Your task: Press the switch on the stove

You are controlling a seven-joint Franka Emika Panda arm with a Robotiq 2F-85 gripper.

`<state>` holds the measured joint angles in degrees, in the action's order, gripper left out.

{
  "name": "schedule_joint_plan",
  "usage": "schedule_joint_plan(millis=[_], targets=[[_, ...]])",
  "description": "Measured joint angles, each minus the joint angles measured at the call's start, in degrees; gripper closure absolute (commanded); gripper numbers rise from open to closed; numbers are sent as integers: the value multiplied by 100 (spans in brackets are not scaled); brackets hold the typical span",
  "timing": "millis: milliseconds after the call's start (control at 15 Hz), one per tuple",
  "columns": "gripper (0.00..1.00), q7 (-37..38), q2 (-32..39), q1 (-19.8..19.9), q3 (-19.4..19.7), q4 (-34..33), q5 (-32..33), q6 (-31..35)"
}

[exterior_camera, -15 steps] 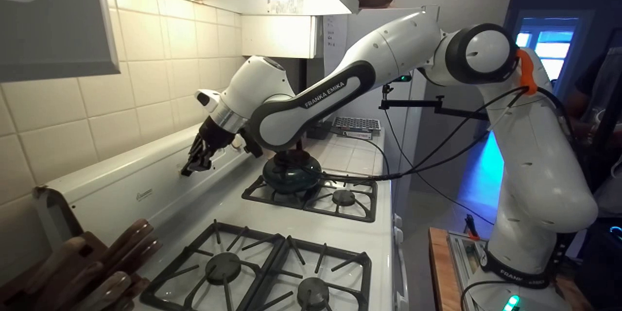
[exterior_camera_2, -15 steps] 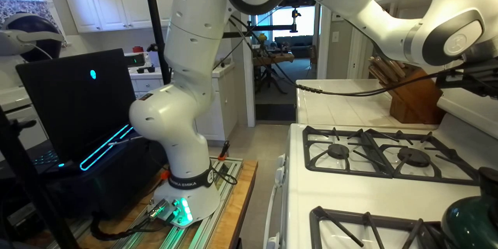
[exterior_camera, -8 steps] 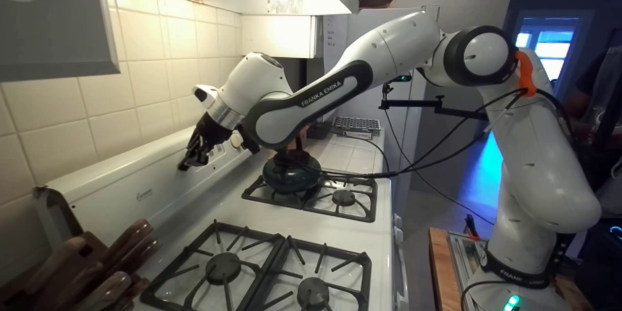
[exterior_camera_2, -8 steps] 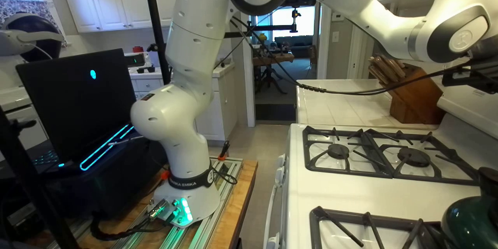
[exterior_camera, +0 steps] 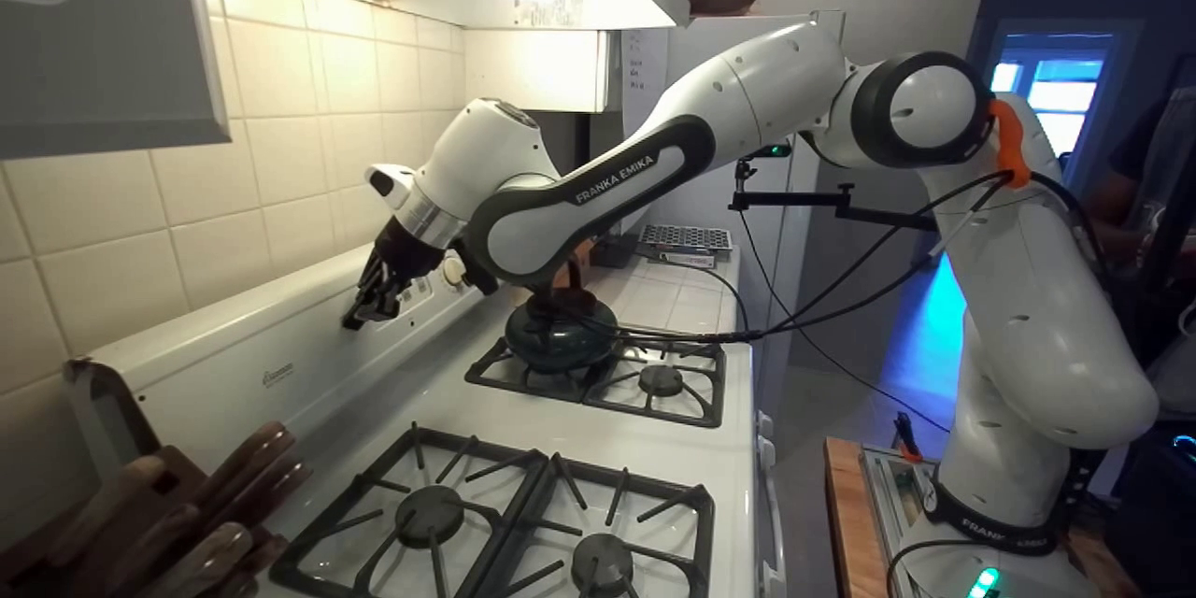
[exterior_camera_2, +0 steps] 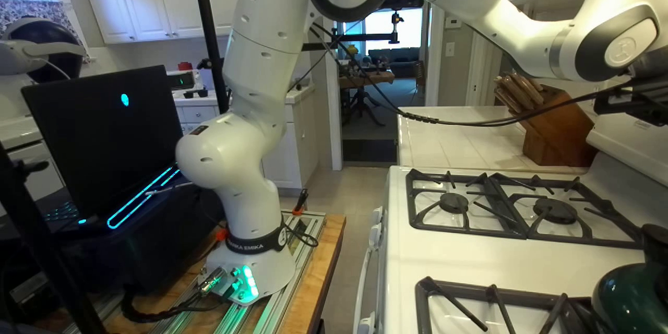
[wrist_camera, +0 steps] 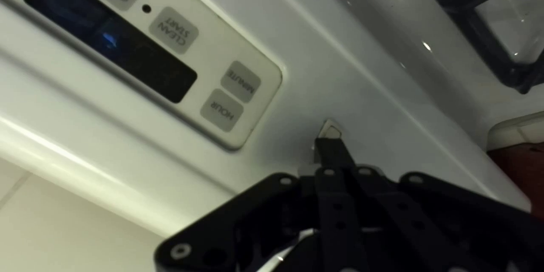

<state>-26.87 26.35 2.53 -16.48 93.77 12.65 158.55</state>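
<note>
At the wrist view's lower middle, the pincer [wrist_camera: 335, 149] stands narrow, jaws together, partly hiding the switch [wrist_camera: 330, 130] on the stove [wrist_camera: 365, 93].

Directly ahead of your fingers [wrist_camera: 333, 153], the partly hidden switch [wrist_camera: 330, 130] and the backguard [wrist_camera: 361, 102] block travel; you cannot verify tip contact. Below and behind the fingers, you have free room down to the stovetop [exterior_camera: 448, 411]; farther out, a burner grate [wrist_camera: 481, 39] limits it. To the control panel [wrist_camera: 204, 54] side of the fingers, the kettle [exterior_camera: 561, 336] obstructs at low level, well apart; the knife block [exterior_camera_2: 558, 141] stands to the opposite side. Behind the fingers, sagging cables [exterior_camera_2: 418, 118] obstruct the span past the stovetop's front edge.
</note>
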Motion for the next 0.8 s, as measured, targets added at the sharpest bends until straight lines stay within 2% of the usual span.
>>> schedule_joint_plan(millis=[467,800], targets=[[100,0,-5,-127,35,-18,0,-33],[100,0,-41,-246,197,-19,0,-108]])
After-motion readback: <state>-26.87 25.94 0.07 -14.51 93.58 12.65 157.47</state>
